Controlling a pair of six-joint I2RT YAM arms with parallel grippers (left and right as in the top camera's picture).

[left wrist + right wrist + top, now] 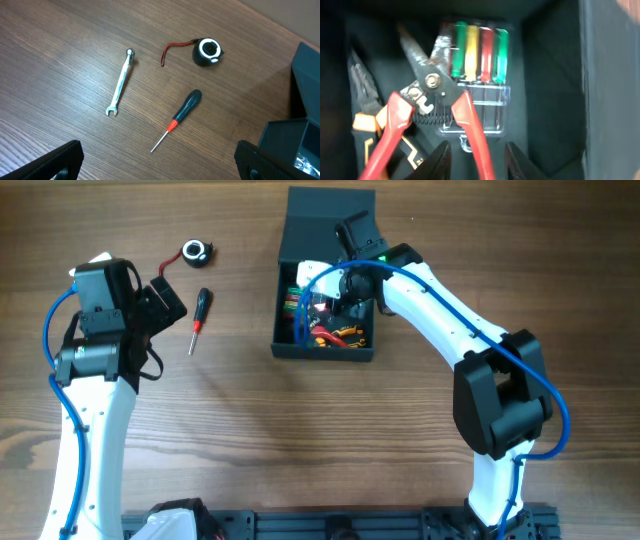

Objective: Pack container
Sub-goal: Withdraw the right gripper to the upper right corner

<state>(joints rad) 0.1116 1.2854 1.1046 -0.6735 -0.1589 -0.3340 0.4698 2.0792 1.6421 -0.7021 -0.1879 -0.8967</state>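
Observation:
The dark teal-black container (325, 352) stands open at the table's back centre, its flap lid (330, 210) folded back. My right gripper (330, 290) reaches down into it. In the right wrist view its fingers (476, 160) are apart, straddling one red handle of a pair of cutters (432, 82) without gripping it. The cutters lie on a clear pack of coloured screwdrivers (477, 55), with orange-and-black pliers (365, 110) at the left. My left gripper (165, 300) is open and empty, hovering over the table (160, 165).
On the table left of the container lie a black-and-red screwdriver (199, 315) (182, 111), a black tape measure with a red strap (196, 250) (207, 51) and a silver wrench (121, 81). The wrench is hidden under my left arm in the overhead view.

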